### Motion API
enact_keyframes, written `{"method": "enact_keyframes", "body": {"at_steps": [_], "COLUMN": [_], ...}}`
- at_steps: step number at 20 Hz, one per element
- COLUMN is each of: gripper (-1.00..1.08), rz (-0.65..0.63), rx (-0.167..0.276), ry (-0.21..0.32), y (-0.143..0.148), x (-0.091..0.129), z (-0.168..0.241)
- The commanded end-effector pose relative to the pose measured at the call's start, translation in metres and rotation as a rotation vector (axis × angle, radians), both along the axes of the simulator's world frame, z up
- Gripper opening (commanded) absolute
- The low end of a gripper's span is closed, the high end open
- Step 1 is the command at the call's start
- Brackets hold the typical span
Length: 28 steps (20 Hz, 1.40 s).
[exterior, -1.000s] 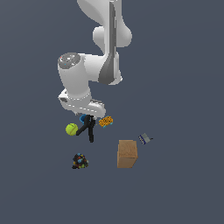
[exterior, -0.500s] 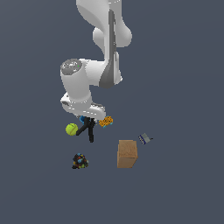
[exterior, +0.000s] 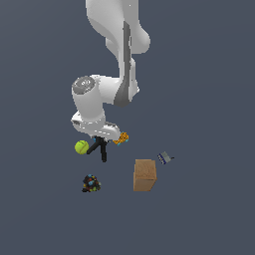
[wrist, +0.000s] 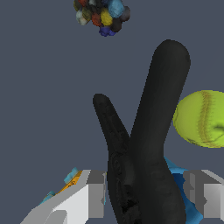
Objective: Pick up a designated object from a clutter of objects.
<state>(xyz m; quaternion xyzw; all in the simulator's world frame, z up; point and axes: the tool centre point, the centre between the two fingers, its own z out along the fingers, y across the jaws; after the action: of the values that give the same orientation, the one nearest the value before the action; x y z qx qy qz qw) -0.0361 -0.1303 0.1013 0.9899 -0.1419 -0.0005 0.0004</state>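
- The white arm (exterior: 107, 94) comes down from the top of the exterior view, and its wrist sits right over the cluster of small items.
- The tan box (exterior: 144, 175) lies well apart from that cluster, toward the exterior view's right; no writing can be read on it or on anything else.
- The black clamp (exterior: 101, 147) lies directly under the gripper (exterior: 99, 140). Its two legs (wrist: 164, 100) join at the gripper end and spread apart away from it, toward the dark multicoloured lump (wrist: 100, 15).
- The gripper's grey fingers (wrist: 94, 192) flank the clamp's joined end, one on each side; whether they press on it I cannot tell.
- The yellow-green ball (exterior: 81, 147) sits just beside the clamp, on the exterior view's left.
- The orange patterned piece (exterior: 121, 138) lies on the clamp's other side.
- The small blue-white piece (exterior: 165, 158) lies near the box.
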Motion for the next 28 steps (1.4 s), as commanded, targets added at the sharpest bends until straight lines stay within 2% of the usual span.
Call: {"method": "enact_keyframes", "body": {"at_steps": [1, 16, 22, 28], "gripper": [-1.0, -1.0, -1.0, -1.0], "rz": [0.001, -0.011, -0.01, -0.009], "rx": [0.0, -0.002, -0.002, -0.003], "ry": [-0.001, -0.004, -0.004, -0.003], "y": [0.001, -0.004, 0.002, 0.012], "x": [0.001, 0.003, 0.012, 0.027], "z": [-0.001, 0.01, 0.037, 0.081]}}
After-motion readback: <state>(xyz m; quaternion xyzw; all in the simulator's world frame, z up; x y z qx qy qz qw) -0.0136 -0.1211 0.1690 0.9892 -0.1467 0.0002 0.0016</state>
